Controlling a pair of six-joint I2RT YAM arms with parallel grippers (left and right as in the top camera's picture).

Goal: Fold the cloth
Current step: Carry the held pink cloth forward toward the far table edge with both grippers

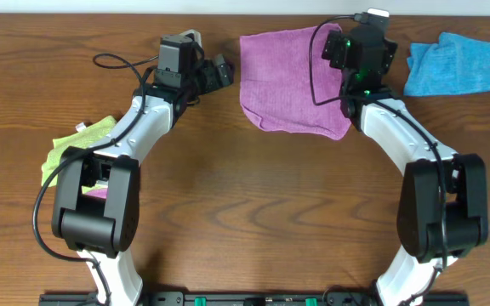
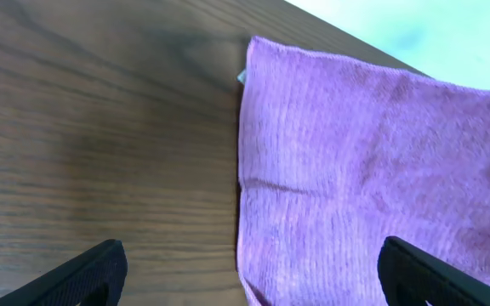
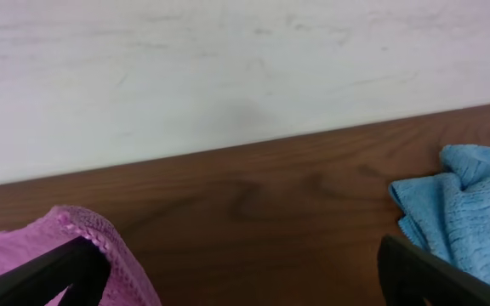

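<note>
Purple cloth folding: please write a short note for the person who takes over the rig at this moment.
Left end effector: open, empty, at the left edge of the purple cloth.
Right end effector: open, empty, over its right edge.
Cloth: spread out at the far side of the table, between the arms.
Blue cloth and green cloth lie aside, not part of the job.
Done: no fold visible yet.
Left: grasp an edge, fold over, release.

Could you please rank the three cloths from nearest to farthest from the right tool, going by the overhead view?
1. Purple cloth, right beside the right tool and partly under it.
2. Blue cloth, off to that tool's right.
3. Lime-green cloth, far off on the left side.
</note>
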